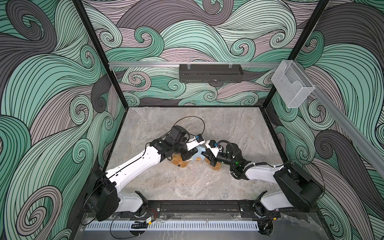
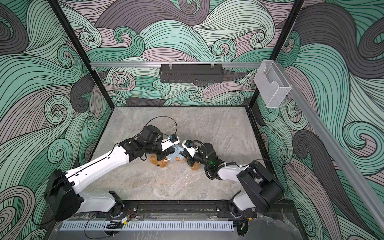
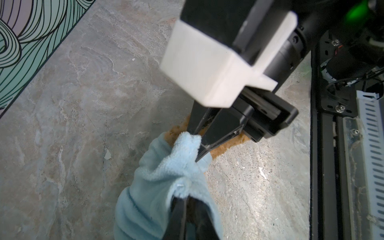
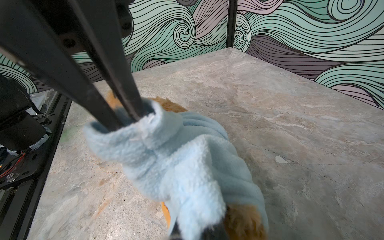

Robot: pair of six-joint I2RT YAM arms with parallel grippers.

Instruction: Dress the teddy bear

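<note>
Far back hangs one black tray point(image 1: 211, 73), its inside hidden from here; to its right, one clear bin point(image 1: 291, 87). Mid-table lies one teddy bear point(image 1: 176, 163) under one bunched pale blue shirt point(image 1: 196, 156). The right gripper point(image 3: 198, 143) pinches a shirt fold tight; the left gripper point(image 4: 128, 120) has its fingers nearly together inside a cuff, grip unclear

Left gripper point(image 1: 192, 155) and right gripper point(image 1: 206, 155) meet at blue shirt point(image 1: 199, 152) on teddy bear point(image 1: 178, 162).
</note>
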